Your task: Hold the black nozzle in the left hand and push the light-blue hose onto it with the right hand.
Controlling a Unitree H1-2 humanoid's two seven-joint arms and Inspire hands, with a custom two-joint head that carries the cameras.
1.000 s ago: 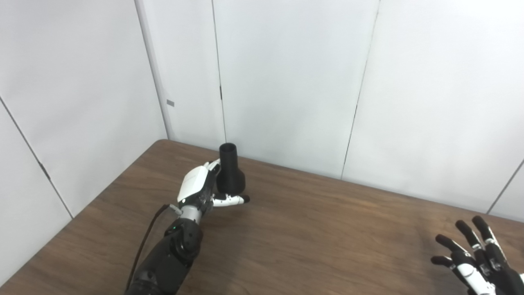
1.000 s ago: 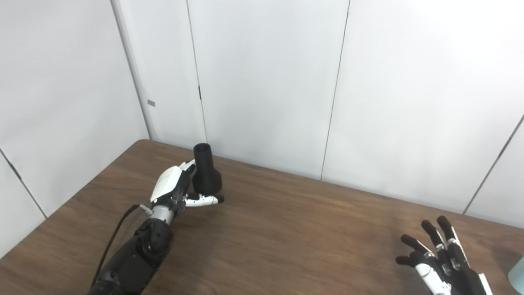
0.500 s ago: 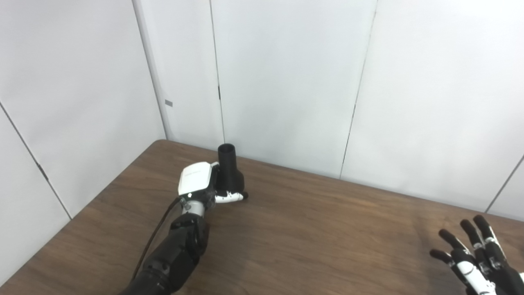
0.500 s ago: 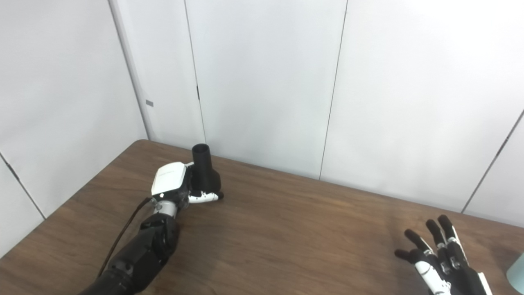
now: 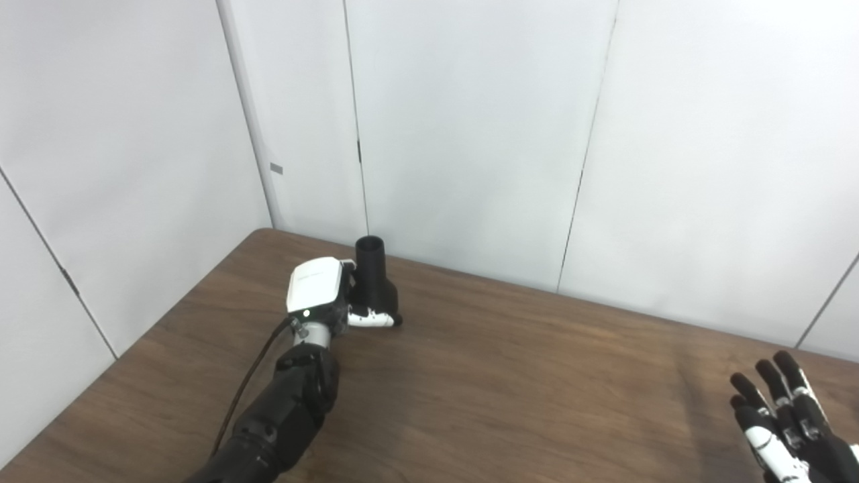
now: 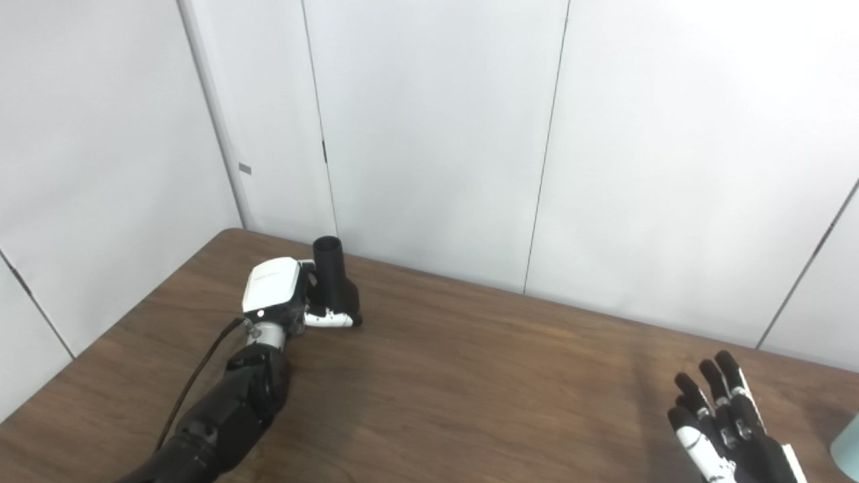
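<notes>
The black nozzle (image 5: 374, 278) stands upright, narrow end up, near the table's back left corner. My left hand (image 5: 315, 292) wraps it from the left with the white back of the hand facing up. The thumb lies across the front of the nozzle's wide base, and the fingers behind it are hidden. My right hand (image 5: 782, 429) hovers at the lower right, open, fingers straight and close together, holding nothing. Only a light-blue sliver of the hose (image 6: 847, 446) shows, at the right edge of the right eye view, just right of that hand.
The brown wooden table (image 5: 510, 376) runs between the two hands. White wall panels (image 5: 470, 134) stand right behind its back edge and along the left side. A black cable (image 5: 251, 382) runs along my left forearm.
My left hand has rolled its back upward and closed in against the nozzle, which has hardly moved. My right hand has stayed at the lower right, fingers drawn closer together.
</notes>
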